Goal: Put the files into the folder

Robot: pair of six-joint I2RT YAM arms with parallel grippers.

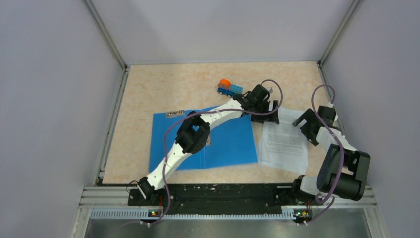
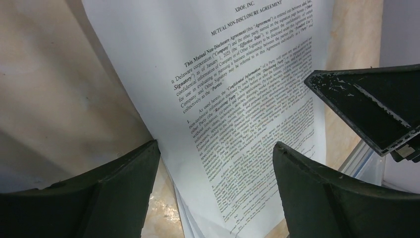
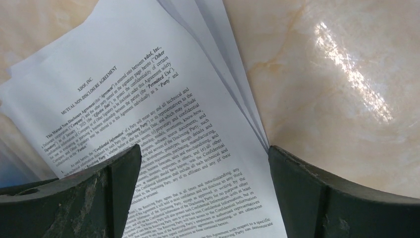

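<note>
The files (image 1: 283, 144) lie as a fanned stack of white printed sheets on the table, right of the folder (image 1: 230, 144). The folder lies flat and bright blue, with a metal clip (image 1: 175, 113) at its far left edge. My left gripper (image 1: 264, 115) is open and empty over the stack's far left corner. In the left wrist view (image 2: 215, 163) the sheets (image 2: 237, 89) show between its fingers. My right gripper (image 1: 304, 126) is open and empty over the stack's far right part. In the right wrist view (image 3: 205, 168) its fingers straddle the sheets (image 3: 148, 109).
A small blue-and-orange toy truck (image 1: 229, 88) stands behind the folder near the left wrist. The right gripper's black finger (image 2: 366, 109) shows in the left wrist view, close by. Grey walls enclose the marble table (image 1: 158, 89) on three sides.
</note>
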